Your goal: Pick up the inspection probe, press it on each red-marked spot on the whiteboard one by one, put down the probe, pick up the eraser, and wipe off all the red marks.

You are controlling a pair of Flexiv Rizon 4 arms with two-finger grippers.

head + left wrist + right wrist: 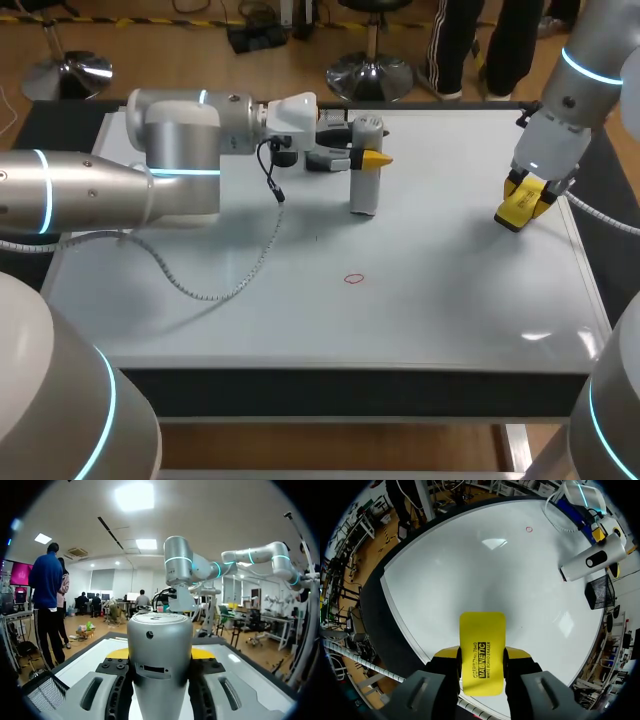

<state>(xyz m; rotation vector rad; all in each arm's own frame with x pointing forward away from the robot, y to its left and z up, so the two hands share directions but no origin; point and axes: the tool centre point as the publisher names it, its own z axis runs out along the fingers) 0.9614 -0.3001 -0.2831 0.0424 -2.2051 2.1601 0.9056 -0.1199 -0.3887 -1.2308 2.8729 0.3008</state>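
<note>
The inspection probe (365,180), a silver-grey cylinder, stands upright over the back middle of the whiteboard (300,320). My left gripper (366,159) is shut on it from two sides. In the left wrist view the probe (160,665) fills the gap between the fingers of that gripper (160,655). One small red mark (354,279) lies nearer the front, well apart from the probe's foot. My right gripper (522,205) is shut on the yellow eraser (520,208) above the board's right side. The right wrist view shows the eraser (481,645) in the right gripper (481,662), with the probe (592,560) and red mark (529,529) far ahead.
A black mesh basket (45,692) sits beside my left gripper at the back of the board; the right wrist view shows this basket (600,592) near the probe. The board's dark right edge (585,250) runs close under the right arm.
</note>
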